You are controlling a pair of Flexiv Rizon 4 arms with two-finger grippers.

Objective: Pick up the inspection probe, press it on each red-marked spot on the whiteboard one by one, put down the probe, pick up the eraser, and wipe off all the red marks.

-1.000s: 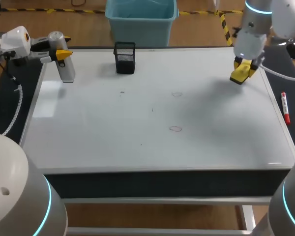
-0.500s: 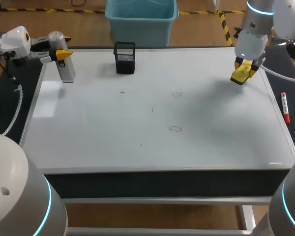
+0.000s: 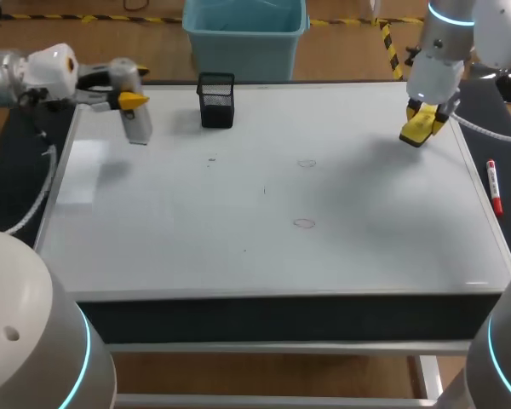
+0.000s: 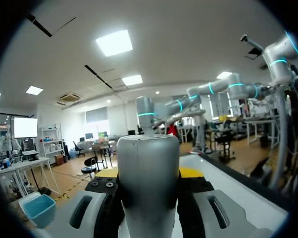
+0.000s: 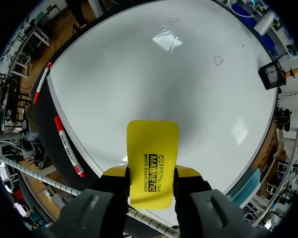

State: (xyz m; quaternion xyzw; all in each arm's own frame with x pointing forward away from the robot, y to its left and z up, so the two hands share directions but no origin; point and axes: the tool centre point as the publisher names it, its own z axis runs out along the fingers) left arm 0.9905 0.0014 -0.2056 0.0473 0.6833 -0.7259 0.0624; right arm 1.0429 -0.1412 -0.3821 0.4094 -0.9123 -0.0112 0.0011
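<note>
We log the whiteboard (image 3: pixel 264 256) covering the table. Over its far left corner, our left gripper (image 3: pixel 129 100) is clenched on the grey probe (image 3: pixel 139 126), which points tip down. Near the far right edge, our right gripper (image 3: pixel 422 118) grasps the yellow eraser (image 3: pixel 415 129). Two faint ring marks (image 3: pixel 304 223) sit mid-board, well apart from both.

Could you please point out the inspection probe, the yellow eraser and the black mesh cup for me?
inspection probe (image 4: pixel 149 173): left wrist view, its grey body.
yellow eraser (image 5: pixel 153 153): right wrist view, its flat face.
black mesh cup (image 3: pixel 215 106): head view, its front wall.
</note>
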